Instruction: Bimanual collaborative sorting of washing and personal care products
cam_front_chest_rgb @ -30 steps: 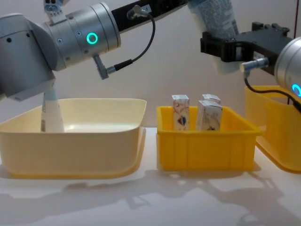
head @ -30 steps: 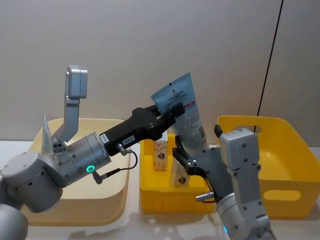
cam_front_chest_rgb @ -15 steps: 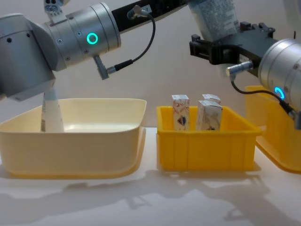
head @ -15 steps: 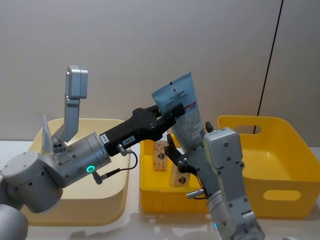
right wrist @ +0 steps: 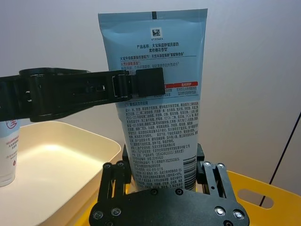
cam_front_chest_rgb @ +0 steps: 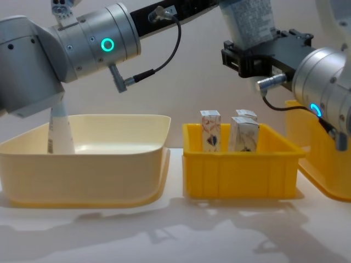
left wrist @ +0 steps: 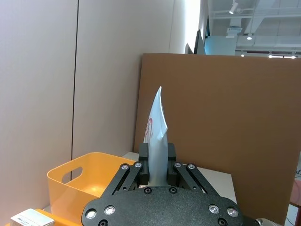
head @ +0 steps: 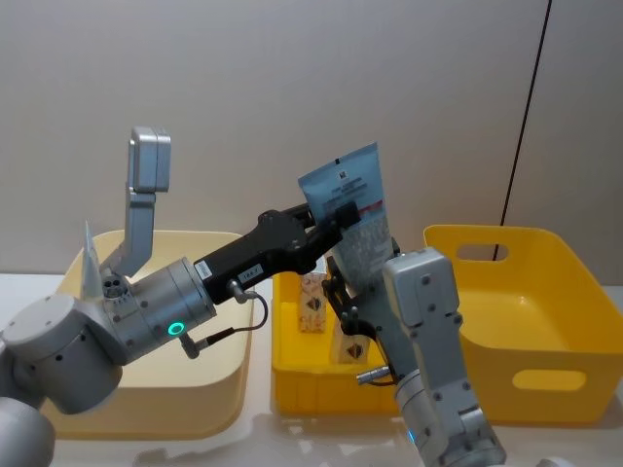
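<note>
Beige wall, left pincer (head: 339,212) clamping soft blue tube (head: 367,251) (flat crimped end), right pincer (right wrist: 162,153) spread around it

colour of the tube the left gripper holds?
Tube: pale blue, dark print, thin red band; best in right wrist view.

Three bins stand in a row on the table (cam_front_chest_rgb: 164,230): the left bin (cam_front_chest_rgb: 82,175), the middle bin (cam_front_chest_rgb: 238,175) just beside it, and the right bin (head: 545,379) at the right. A tube (cam_front_chest_rgb: 58,129) stands upright in the left bin's far left corner. Cartons (cam_front_chest_rgb: 210,130) stand upright inside the middle bin. High above that bin, the held tube (head: 355,219) is clamped near its top in the left claw (head: 336,216), which reaches in from the left. Its lower end sits between the spread fingers of the right claw (cam_front_chest_rgb: 262,55).
</note>
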### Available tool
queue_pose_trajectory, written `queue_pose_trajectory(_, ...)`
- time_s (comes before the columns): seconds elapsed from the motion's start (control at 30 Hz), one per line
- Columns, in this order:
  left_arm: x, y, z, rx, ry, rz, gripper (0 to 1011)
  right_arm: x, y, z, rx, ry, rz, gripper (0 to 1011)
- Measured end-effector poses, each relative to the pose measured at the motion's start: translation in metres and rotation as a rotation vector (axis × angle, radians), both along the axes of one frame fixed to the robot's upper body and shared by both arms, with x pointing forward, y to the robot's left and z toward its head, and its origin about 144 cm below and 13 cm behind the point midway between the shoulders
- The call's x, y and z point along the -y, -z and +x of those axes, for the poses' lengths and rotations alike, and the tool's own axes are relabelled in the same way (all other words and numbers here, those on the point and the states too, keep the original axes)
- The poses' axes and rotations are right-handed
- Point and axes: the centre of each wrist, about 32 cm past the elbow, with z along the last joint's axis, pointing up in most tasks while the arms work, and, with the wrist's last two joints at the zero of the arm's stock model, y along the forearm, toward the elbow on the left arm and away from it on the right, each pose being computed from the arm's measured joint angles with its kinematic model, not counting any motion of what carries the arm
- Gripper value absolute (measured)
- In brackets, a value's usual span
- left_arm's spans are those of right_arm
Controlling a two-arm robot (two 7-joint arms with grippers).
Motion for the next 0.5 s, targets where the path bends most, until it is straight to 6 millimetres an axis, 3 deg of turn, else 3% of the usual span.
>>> queue_pose_trajectory(0.17, 0.0, 0.0, 0.0, 0.0, 0.0, 0.0, 214, -0.0007, 0.0003, 0.0007, 0.001, 0.002, -0.003, 680)
queue_pose_trajectory(0.5, 0.0, 0.0, 0.0, 0.0, 0.0, 0.0, 494, -0.0017, 0.0004, 0.0015, 0.002, 0.002, -0.006, 619)
